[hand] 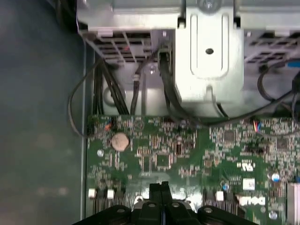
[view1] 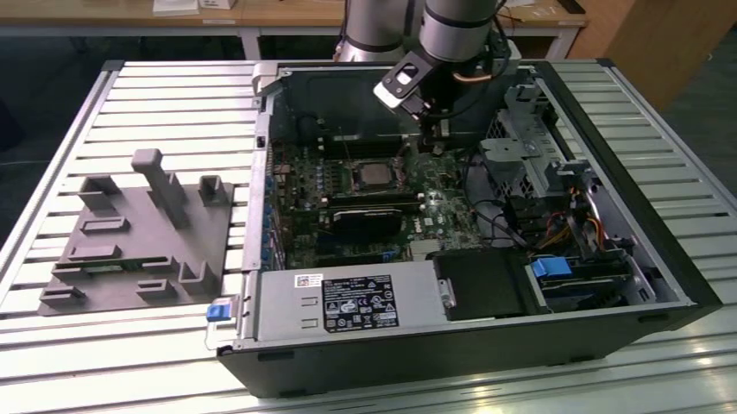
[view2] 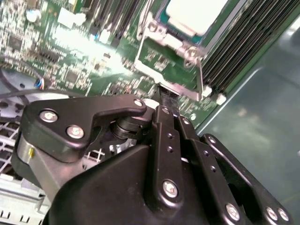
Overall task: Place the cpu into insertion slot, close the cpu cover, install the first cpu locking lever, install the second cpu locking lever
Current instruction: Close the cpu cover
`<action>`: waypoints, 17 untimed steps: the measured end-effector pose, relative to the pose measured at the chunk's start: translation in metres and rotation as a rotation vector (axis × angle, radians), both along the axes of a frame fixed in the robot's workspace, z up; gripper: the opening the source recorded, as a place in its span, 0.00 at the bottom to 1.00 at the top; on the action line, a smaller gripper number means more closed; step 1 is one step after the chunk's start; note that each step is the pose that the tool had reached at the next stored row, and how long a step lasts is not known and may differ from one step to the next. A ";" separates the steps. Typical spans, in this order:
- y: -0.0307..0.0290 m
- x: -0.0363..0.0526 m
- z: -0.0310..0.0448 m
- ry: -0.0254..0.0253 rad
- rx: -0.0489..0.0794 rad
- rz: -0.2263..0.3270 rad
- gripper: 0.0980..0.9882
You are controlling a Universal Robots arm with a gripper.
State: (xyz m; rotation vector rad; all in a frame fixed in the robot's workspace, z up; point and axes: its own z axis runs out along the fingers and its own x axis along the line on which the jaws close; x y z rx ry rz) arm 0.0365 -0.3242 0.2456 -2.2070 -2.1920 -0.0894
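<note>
Silvery cpu (view2: 194, 14) (pale top), framed by cpu cover (view2: 176, 43), end effector (view2: 167, 96) pinched together.

Just beyond the jaws, the cpu (view2: 191, 14) is cut by the edge of the second wrist view. The gripper (view2: 166, 96) is at the bright metal bar in front of the cpu; the jaws perhaps touch it.

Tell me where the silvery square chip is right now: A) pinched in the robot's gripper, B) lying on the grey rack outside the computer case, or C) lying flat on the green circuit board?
C: in the second wrist view the cpu lies flat on the green circuit board, just beyond the gripper.
</note>
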 end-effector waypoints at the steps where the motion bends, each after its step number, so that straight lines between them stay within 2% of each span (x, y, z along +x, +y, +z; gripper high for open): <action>1: 0.0000 -0.0032 -0.0001 0.0000 0.000 0.000 0.02; 11: 0.0002 -0.0297 -0.0011 0.0000 0.000 0.000 0.02; 17: 0.0003 -0.0396 -0.0060 0.0000 0.000 0.000 0.02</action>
